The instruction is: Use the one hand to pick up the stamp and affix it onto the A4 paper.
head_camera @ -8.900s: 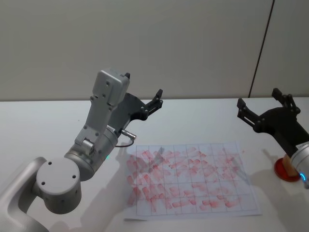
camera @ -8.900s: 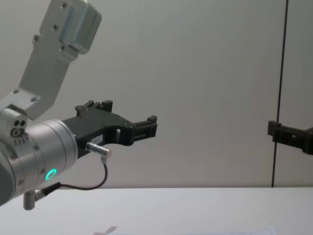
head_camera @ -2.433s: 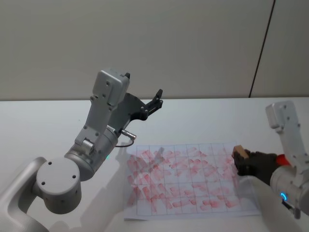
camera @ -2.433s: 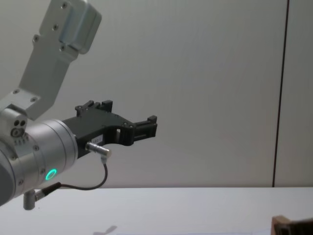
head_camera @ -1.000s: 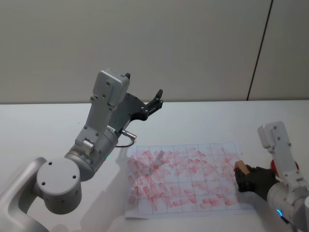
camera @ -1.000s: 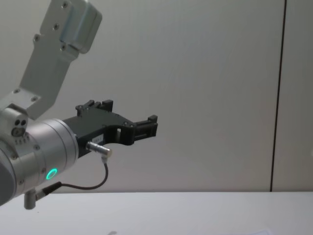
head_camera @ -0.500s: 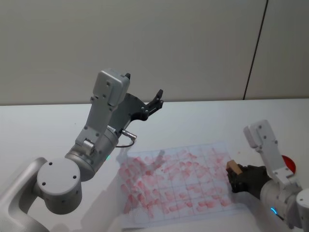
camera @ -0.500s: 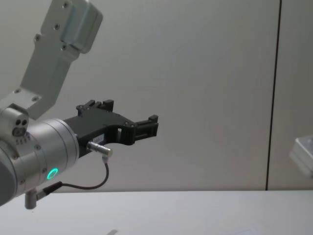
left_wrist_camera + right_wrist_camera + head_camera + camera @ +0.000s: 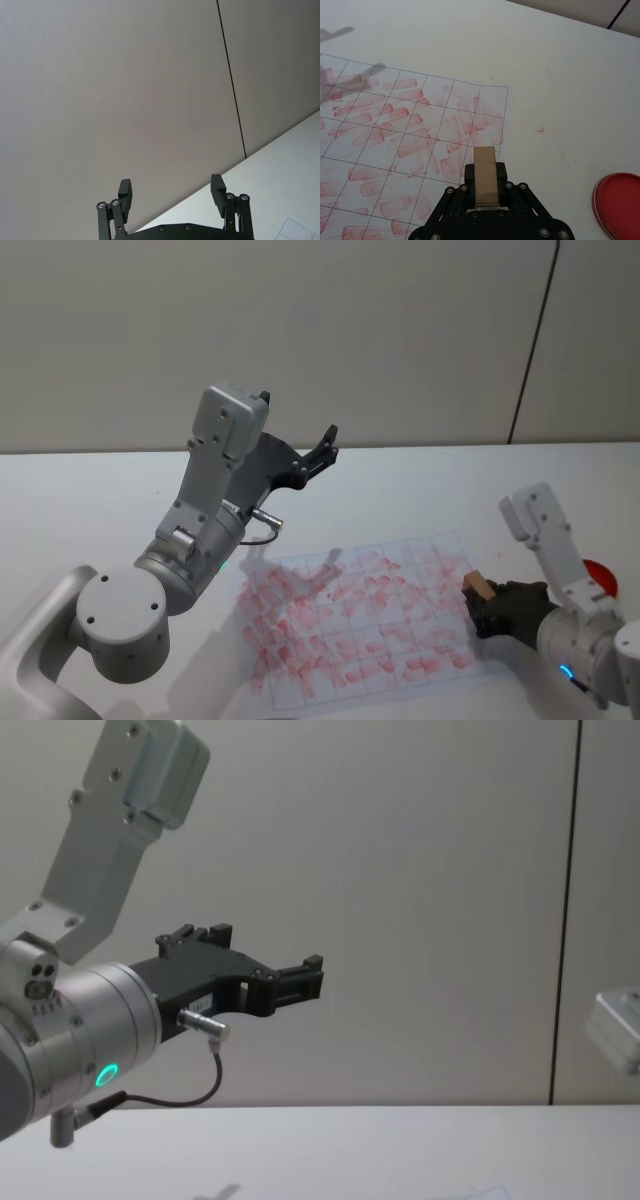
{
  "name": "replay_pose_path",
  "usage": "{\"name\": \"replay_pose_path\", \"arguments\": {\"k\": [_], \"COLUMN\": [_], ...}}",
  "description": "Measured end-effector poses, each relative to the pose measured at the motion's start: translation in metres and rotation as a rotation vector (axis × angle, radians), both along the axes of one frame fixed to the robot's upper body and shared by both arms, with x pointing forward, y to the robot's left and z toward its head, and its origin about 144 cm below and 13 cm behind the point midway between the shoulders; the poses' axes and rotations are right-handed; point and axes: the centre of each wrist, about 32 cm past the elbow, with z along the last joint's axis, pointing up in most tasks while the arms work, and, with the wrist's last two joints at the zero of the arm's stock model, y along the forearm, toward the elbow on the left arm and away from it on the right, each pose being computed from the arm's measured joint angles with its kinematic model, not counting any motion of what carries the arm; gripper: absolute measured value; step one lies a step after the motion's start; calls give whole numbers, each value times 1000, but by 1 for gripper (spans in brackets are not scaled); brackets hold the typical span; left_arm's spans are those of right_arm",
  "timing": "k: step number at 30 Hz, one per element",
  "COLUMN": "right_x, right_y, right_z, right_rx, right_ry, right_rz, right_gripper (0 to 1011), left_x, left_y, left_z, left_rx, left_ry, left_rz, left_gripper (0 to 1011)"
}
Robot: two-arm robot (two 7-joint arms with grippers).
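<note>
At the right-hand edge of the A4 paper (image 9: 350,625), pinches the wooden stamp (image 9: 484,172) in the right gripper (image 9: 487,610), jaws pressed on the block's two long sides. Points the block's long axis straight out from the gripper toward the sheet's far right corner, roughly along the grid's last column. Has the stamped grid spreading away to the robot's left and the round red ink pad (image 9: 620,202) on the bare worktop (image 9: 90,510) to the right, well apart from the sheet. Cannot tell whether the stamp's face touches the paper or hovers just above it. Seems to call for a straight press down with little sideways travel. Holds the left gripper (image 9: 170,187) raised high on the left, fingers spread and empty, much farther from that edge.
</note>
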Motion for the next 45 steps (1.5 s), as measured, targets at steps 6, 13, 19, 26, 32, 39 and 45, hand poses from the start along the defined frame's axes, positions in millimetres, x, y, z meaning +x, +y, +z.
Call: {"name": "replay_pose_path", "arguments": {"k": [6, 13, 19, 26, 32, 39, 45], "right_x": [1, -1, -2, -6, -10, -15, -17], "right_y": [-6, -15, -24, -42, -58, -72, -81], "right_z": [5, 13, 25, 38, 46, 46, 39], "right_rx": [20, 27, 39, 61, 79, 77, 68], "right_ry": [4, -29, -98, -185, -227, -227, -204], "right_rz": [-18, -59, -96, -167, -230, -287, -316], "right_gripper": [220, 220, 220, 220, 220, 220, 220], "left_x": [0, 0, 0, 0, 0, 0, 0], "left_y": [0, 0, 0, 0, 0, 0, 0], "left_z": [0, 0, 0, 0, 0, 0, 0], "left_rx": [0, 0, 0, 0, 0, 0, 0], "left_ry": [0, 0, 0, 0, 0, 0, 0], "left_rz": [0, 0, 0, 0, 0, 0, 0], "left_gripper": [1001, 1001, 1001, 1001, 1001, 1001, 1001]}}
